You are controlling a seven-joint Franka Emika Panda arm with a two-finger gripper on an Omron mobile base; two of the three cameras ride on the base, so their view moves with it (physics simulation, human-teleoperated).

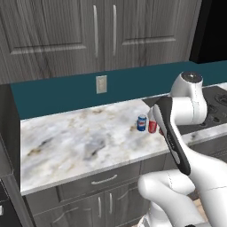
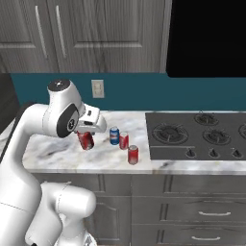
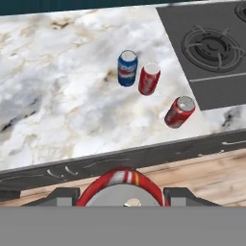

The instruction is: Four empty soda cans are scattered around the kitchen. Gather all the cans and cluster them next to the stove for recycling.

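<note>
Your end effector (image 2: 87, 135) is closed on a red soda can (image 2: 86, 140), fingers clamped on either side of it. In the hand view that held can (image 3: 120, 188) sits at the bottom between the two dark finger tips, its silver top and red rim facing the camera. In the right base view you hold the can in the air above the marble table (image 2: 57, 156), left of the cans already set down.

Three more cans stand on the table near the stove (image 2: 202, 134). The blue can (image 3: 127, 68) is the farthest left of them, and a red can (image 3: 149, 79) stands just beside it on its right, the two nearly touching. Another red can (image 3: 179, 112) stands apart from that pair, nearer the table's front edge and close to the stove's left side. All three look upright.

From the left base view you see the blue can (image 1: 142, 123) and a red one (image 1: 152, 126) beside it, partly behind the arm. A wall outlet (image 2: 98, 88) is on the teal backsplash behind the table.
</note>
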